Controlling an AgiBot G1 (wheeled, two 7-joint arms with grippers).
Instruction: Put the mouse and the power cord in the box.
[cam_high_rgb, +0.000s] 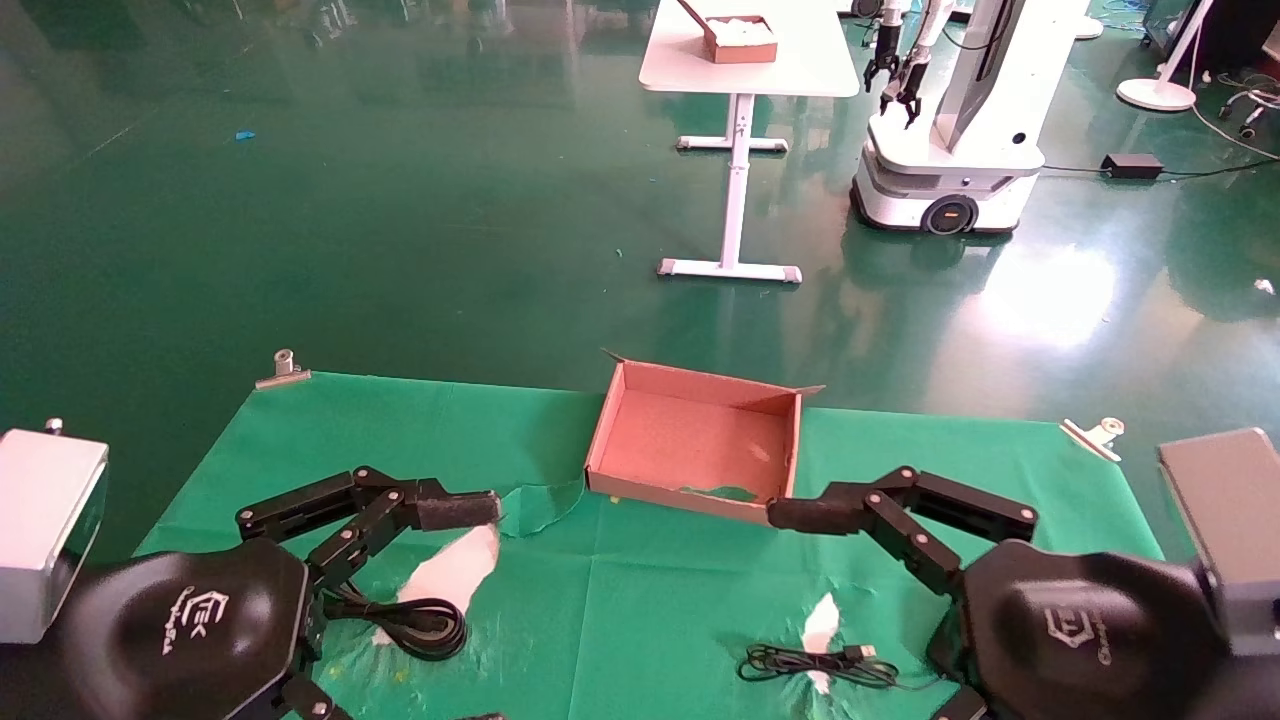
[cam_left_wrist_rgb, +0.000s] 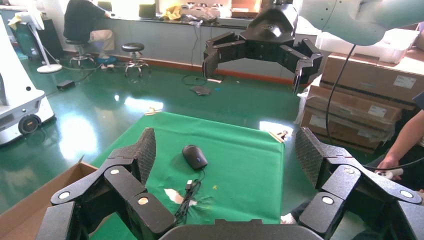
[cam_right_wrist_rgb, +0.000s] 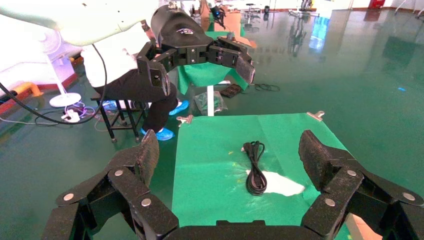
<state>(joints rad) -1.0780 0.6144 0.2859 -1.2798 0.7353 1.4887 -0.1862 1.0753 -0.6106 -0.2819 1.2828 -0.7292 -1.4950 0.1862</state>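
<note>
The left end effector (cam_high_rgb: 455, 535) hovers, fingers apart, over the thick black coiled power cord (cam_high_rgb: 415, 622) at near left. The empty reddish-brown cardboard box (cam_high_rgb: 693, 442) sits far centre on the green-clothed surface (cam_high_rgb: 640, 600). The small black oval mouse (cam_left_wrist_rgb: 194, 156) lies near right, beneath the right end effector (cam_high_rgb: 800, 520), fingers spread.

The head camera looks forward and down over the green cloth (cam_high_rgb: 650, 590), box (cam_high_rgb: 695, 445) at frame centre. Each of the 2 wrist cameras sits close behind its own fingers (facing across the cloth), sharing that cloth and catching the opposite gripper in the upper frame.
</note>
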